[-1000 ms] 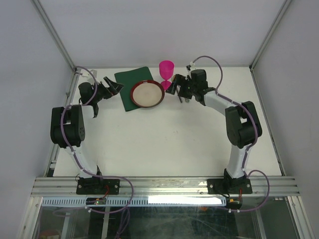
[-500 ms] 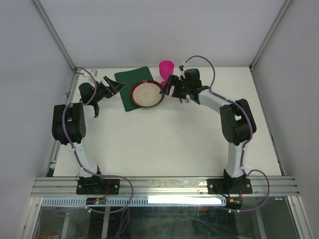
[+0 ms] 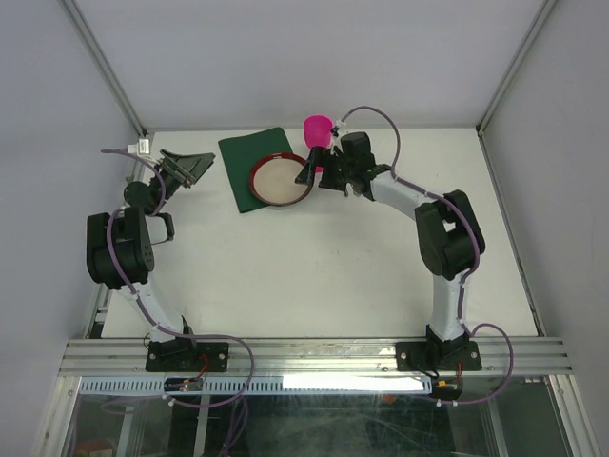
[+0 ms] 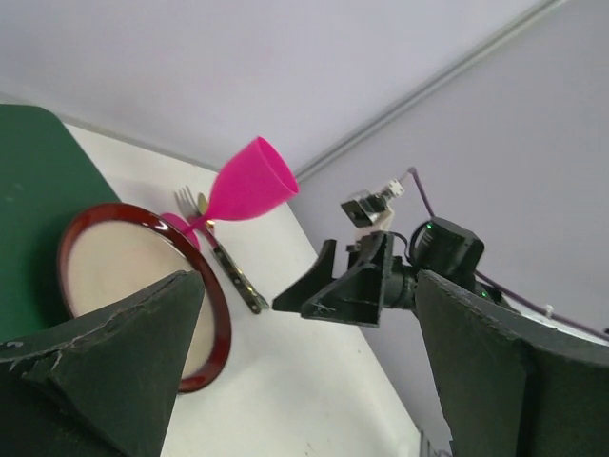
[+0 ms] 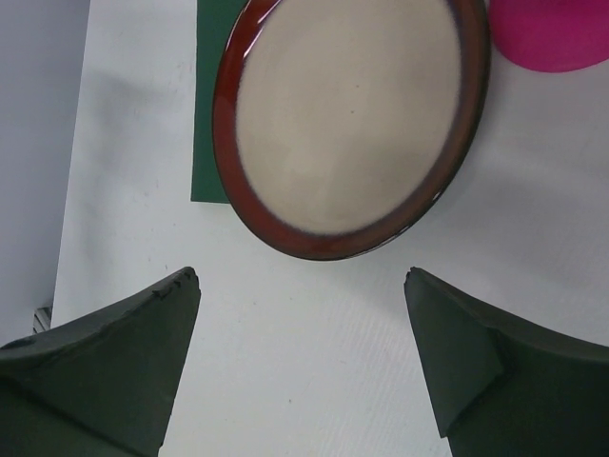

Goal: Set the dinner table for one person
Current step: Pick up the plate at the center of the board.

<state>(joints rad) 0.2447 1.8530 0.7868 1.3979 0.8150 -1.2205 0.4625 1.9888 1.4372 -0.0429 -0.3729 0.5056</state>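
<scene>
Hovering wide open at the plate (image 5: 352, 114), your right gripper (image 5: 300, 278) could topple the glass (image 3: 317, 131) beside it; left gripper (image 3: 187, 164) likewise open.

l gripper (image 3: 188, 162) wide open, lifted; r gripper (image 3: 310, 169) open, reaching fwd.

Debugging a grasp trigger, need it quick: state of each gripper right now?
Left gripper: open, holding nothing.
Right gripper: open, holding nothing, at the near rim of the plate.
</scene>
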